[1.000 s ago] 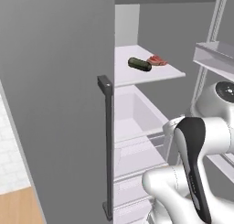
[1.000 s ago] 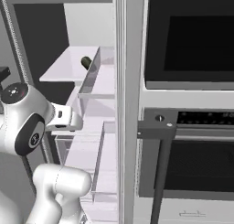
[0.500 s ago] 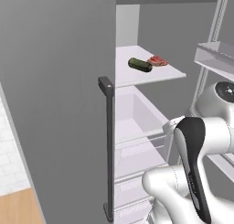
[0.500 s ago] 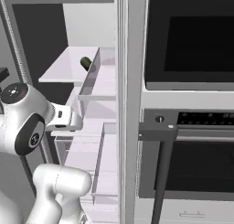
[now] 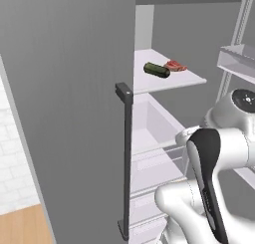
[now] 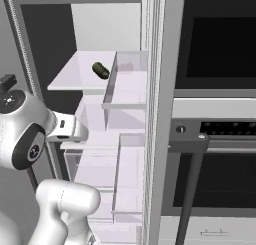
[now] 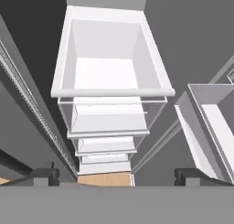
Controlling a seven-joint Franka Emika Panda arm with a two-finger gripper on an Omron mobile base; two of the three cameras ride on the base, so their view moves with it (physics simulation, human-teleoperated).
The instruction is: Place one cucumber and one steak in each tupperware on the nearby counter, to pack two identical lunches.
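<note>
A dark green cucumber (image 5: pixel 157 69) lies on the white shelf (image 5: pixel 187 81) of the open fridge, with a red-pink steak (image 5: pixel 175 65) just behind it. In the right base view the cucumber (image 6: pixel 100 69) sits on the same shelf, and the steak (image 6: pixel 126 66) shows faintly through a clear door bin. My gripper (image 7: pixel 118 177) is open with nothing between its fingertips (image 7: pixel 43 176). It points down over an empty white drawer (image 7: pixel 112 72), well below the shelf. The tupperware and the counter are out of view.
The grey fridge door (image 5: pixel 64 103) with its dark upright handle (image 5: pixel 124 158) stands open on the left. Clear door bins (image 6: pixel 127 89) hang at the fridge's right side. A dark wall oven (image 6: pixel 215 44) with a bar handle (image 6: pixel 192 179) stands beyond them. Stacked drawers (image 7: pixel 107 122) lie below.
The arm has eased very slightly; the cucumber and steak lie where they were and the jaws stay open.
</note>
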